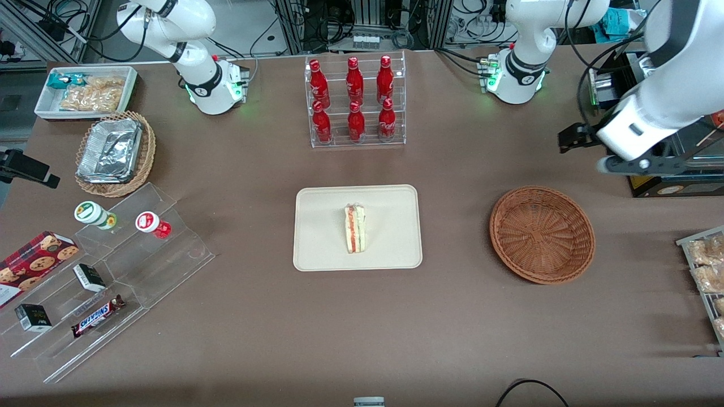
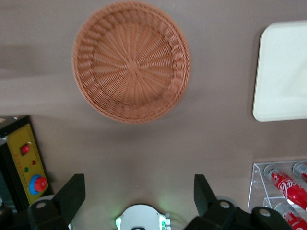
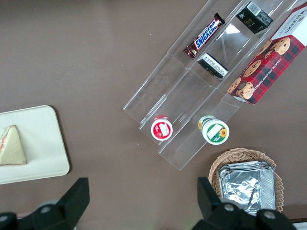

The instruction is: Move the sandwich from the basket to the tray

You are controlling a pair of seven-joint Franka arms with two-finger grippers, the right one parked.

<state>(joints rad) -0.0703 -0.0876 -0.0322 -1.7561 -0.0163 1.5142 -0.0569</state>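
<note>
Brown cloth covers the whole table [image 1: 452, 316], and most of what sits on it is clutter away from the work. A clear rack of red bottles [image 1: 354, 102] stands farther from the front camera than the tray [image 1: 317, 249]. Toward the parked arm's end lie a tan wicker basket of foil trays [image 1: 113, 152], a white bin of snacks [image 1: 85, 90], and a stepped clear stand [image 1: 113, 282] holding two small jars, a Snickers bar [image 1: 97, 315], small dark boxes and a cookie box [image 1: 31, 263]. None of it crowds the tray.

The sandwich [image 1: 356, 228] lies flat near the middle of the tray, a pale wedge with a red and green stripe of filling along its cut edge. Nothing touches it.

The basket [image 1: 542, 234] sits well apart from the tray, toward the working arm's end, its reddish weave bare inside.

The gripper [image 2: 139, 199] hangs high above the table near that end, farther from the front camera than the basket, its fingers [image 2: 72, 196] spread wide and holding nothing.
</note>
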